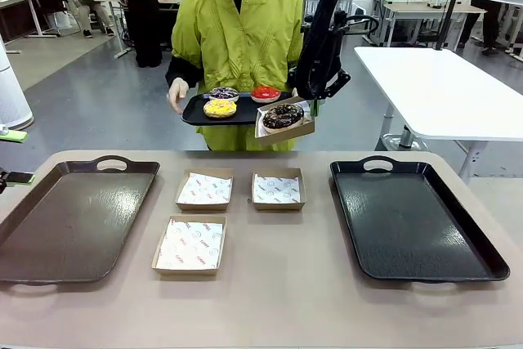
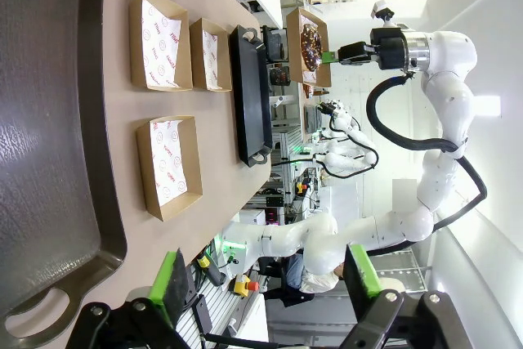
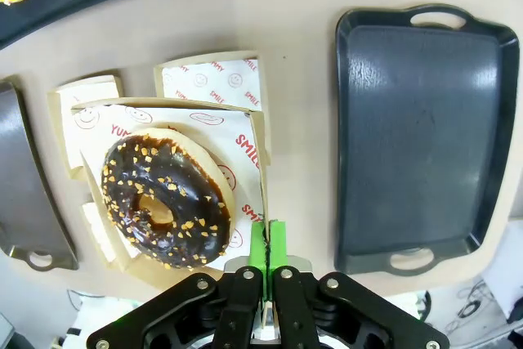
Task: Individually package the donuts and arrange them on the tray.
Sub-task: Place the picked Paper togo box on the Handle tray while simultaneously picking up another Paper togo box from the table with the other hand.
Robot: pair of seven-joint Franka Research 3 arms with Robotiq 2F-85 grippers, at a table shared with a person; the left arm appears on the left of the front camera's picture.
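Observation:
My right gripper (image 1: pixel 314 109) is shut on the rim of a brown cardboard box (image 1: pixel 304 130), holding it tilted in the air beside the person's small black tray (image 1: pixel 196 112). A dark chocolate donut (image 1: pixel 283 116) with sprinkles lies in that box. On the person's tray sit a yellow donut (image 1: pixel 220 108), a red donut (image 1: pixel 265 92) and a purplish-dark donut (image 1: pixel 223 93). From the right wrist, the chocolate donut (image 3: pixel 163 198) rests on printed paper with the gripper (image 3: pixel 268 243) pinching the box edge. My left gripper (image 2: pixel 265 279) is open at the table's left end.
Three paper-lined boxes (image 1: pixel 204 189) (image 1: pixel 277 190) (image 1: pixel 189 244) lie mid-table, with nothing in them. A brown tray (image 1: pixel 73 218) lies at the left and a black tray (image 1: pixel 413 218) at the right, both bare. The person stands at the far edge, one hand (image 1: pixel 176 94) on the small tray.

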